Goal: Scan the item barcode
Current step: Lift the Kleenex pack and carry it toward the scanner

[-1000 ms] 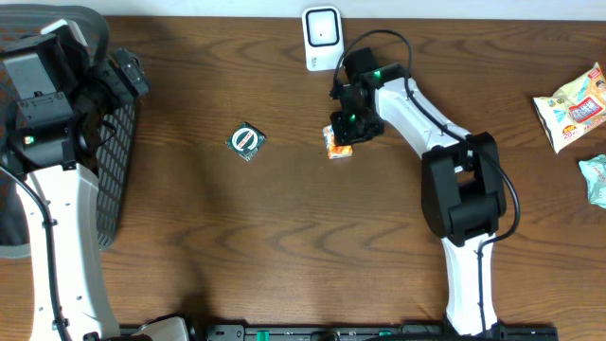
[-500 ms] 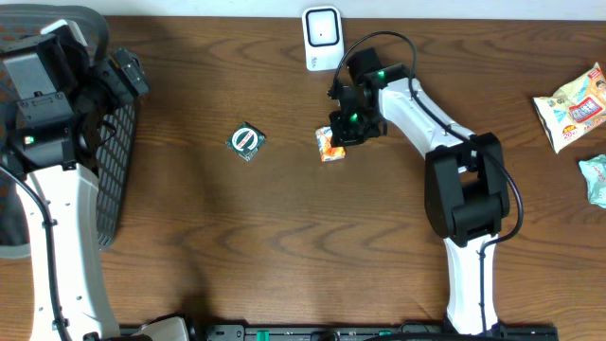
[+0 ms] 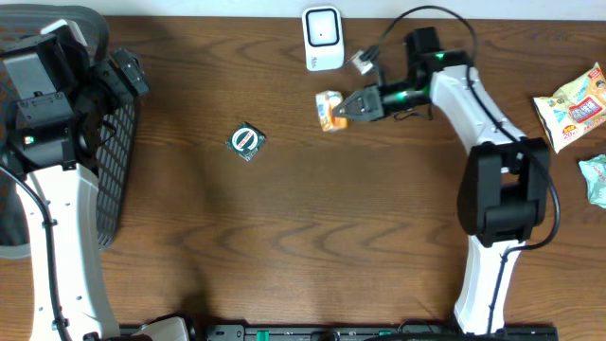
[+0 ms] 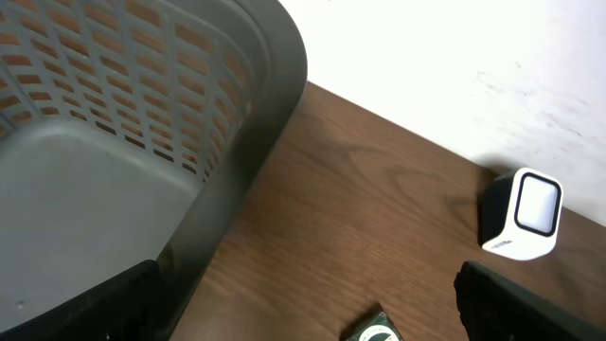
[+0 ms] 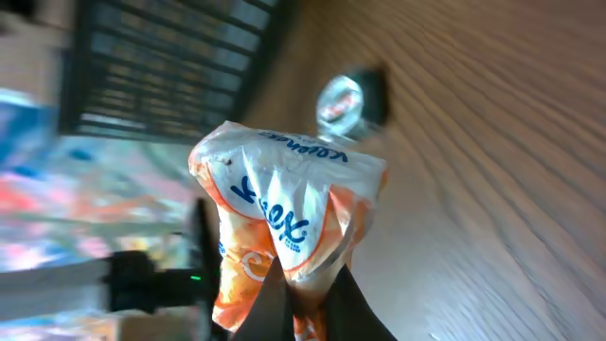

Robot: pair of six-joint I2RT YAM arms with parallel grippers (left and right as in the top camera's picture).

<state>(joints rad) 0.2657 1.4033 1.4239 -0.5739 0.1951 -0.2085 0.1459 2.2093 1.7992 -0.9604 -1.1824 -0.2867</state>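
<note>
1. Right gripper: jaws clamped tight on one end of the orange-and-white crinkled plastic packet.
2. Packet position: near the white box-shaped barcode scanner, on the robot's side of it and not touching it.
3. Square dark-green foil item: flat on the brown wooden table, well to the left of the packet.
4. Left gripper: jaws spread fully, holding nothing, beside the grey perforated plastic basket.
5. Pale printed snack bag: at the far right table edge.

Orange-and-white tissue packet: creased blue brand lettering, apparently "Kleenex"; small print above it illegible.
</note>
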